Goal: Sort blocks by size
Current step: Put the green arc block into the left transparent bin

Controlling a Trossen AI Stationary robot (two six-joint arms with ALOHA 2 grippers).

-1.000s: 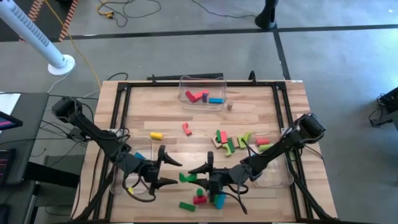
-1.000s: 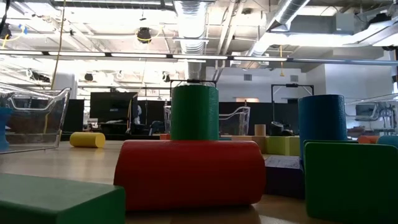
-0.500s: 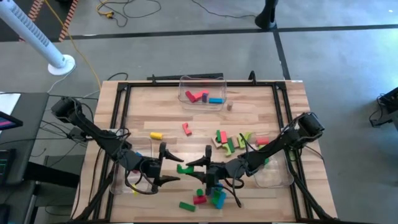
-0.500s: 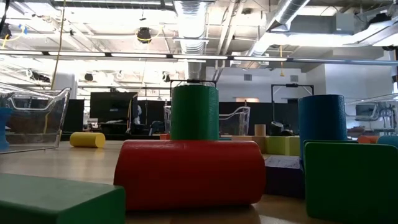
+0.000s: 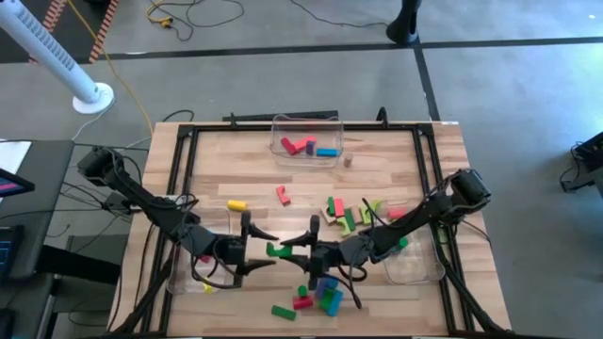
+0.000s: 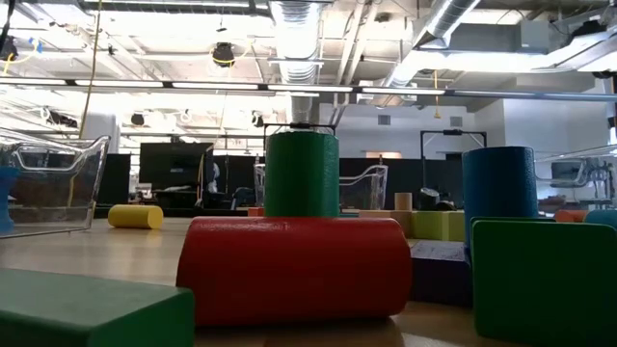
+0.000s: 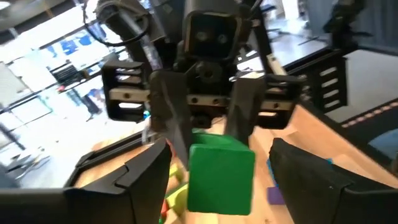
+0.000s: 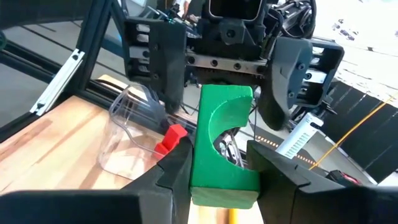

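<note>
From here I can't tell whether the left gripper touches the green arch block. Nearby blocks fill the low view (both grippers hidden). The green bar is cropped.

Both arms were black and slender, built of jointed segments with rounded housings at the joints and thin black cables looping along them near the table's left and right edges. The left gripper and right gripper each had two broad, flat, dark fingers tapering at the tips. Each wrist carried a boxy black camera block over a metal crossbar with small screws and slotted side brackets.
</note>
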